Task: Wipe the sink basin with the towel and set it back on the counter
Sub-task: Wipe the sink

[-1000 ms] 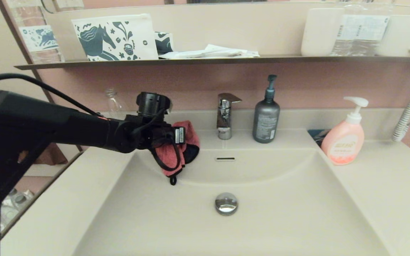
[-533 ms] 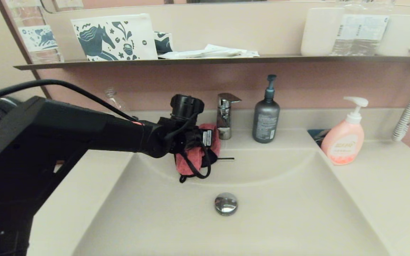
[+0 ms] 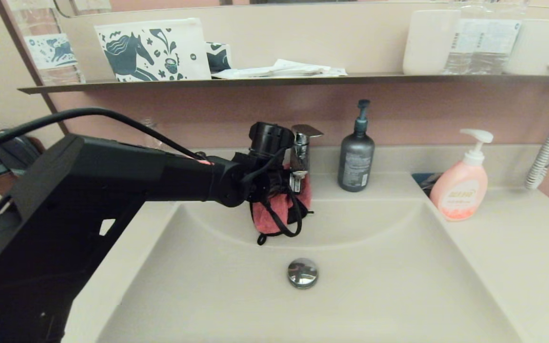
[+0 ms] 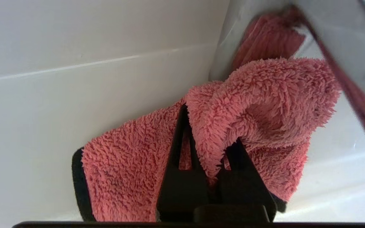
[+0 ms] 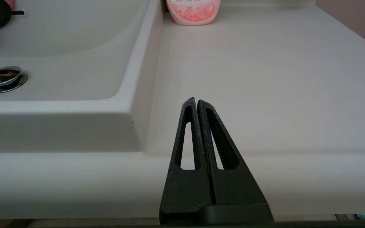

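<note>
Basin: the large rectangular beige-cream sink basin (image 3: 374, 295) fills the middle of the head view, its sloping sides falling to a flat floor with broad bare room toward the front and the robot's right

Counter: the smooth flat beige-cream counter (image 3: 508, 247) rims the basin; the right-hand stretch shows open surface in front of the pink soap pump bottle (image 3: 460, 190), and its inner edge meets the basin's raised rim

Left arm: the black left arm reaches across from the robot's left, over the basin's rear half, ending just before the chrome tap (image 3: 303, 143)

Left gripper: the left gripper (image 4: 206, 148) is clamped on the towel, a fold pinched between its two black fingers

Towel: the small coral-pink terry towel with black edge trim (image 3: 274, 214) hangs bunched from the gripper against the basin's back slope, under the tap; its loose length trails downward toward the drain

Key relation: the unwiped floor lies below and forward of the held cloth, so the next stroke likely calls for lowering and drawing toward the front, clear of the tap just behind

Drain plug: the round chrome drain plug (image 3: 303, 272) sits directly below-forward of the towel, a raised snag point in the wiping path

Right gripper: the right gripper (image 5: 196, 104) rests pressed together, empty, low at the counter's front edge, well apart from the towel, so the left arm is the nearer
</note>
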`<state>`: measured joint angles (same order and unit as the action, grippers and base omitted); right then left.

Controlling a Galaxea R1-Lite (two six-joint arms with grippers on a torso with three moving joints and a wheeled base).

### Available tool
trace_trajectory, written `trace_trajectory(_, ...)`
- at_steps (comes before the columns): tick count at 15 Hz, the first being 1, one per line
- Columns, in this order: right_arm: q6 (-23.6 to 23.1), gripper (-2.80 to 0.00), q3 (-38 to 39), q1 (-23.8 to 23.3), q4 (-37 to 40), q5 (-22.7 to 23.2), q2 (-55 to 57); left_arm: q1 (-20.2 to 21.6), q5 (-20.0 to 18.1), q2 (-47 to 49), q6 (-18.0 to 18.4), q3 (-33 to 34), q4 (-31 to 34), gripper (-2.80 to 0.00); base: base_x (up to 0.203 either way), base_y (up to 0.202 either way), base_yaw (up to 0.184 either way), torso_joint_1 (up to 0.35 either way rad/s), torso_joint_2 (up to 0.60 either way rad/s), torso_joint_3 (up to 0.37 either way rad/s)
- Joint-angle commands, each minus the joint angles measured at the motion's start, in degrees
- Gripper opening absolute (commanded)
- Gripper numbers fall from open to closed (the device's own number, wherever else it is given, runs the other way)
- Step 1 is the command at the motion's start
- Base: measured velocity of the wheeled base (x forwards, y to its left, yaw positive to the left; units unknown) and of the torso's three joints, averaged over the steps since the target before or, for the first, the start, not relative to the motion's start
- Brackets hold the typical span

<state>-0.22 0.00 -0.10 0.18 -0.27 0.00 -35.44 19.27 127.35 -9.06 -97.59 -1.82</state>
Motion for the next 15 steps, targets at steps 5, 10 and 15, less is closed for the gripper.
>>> trace_trajectory(5,0.0,-2.80,0.0,0.0,0.0,0.0,0.1,3.1,-1.2,1.4,0.1,-1.0,-0.4,-2.80,0.000,0.000,0.000,0.000,0.00,0.000)
trace_trajectory(10,0.0,-2.80,0.0,0.0,0.0,0.0,0.1,6.5,-3.9,1.3,0.4,-1.2,-0.2,-2.80,0.000,0.000,0.000,0.000,0.00,0.000)
trace_trajectory(15,0.0,-2.80,0.0,0.0,0.0,0.0,0.1,11.1,-6.7,-0.2,0.8,1.6,-0.5,-2.80,0.000,0.000,0.000,0.000,0.00,0.000)
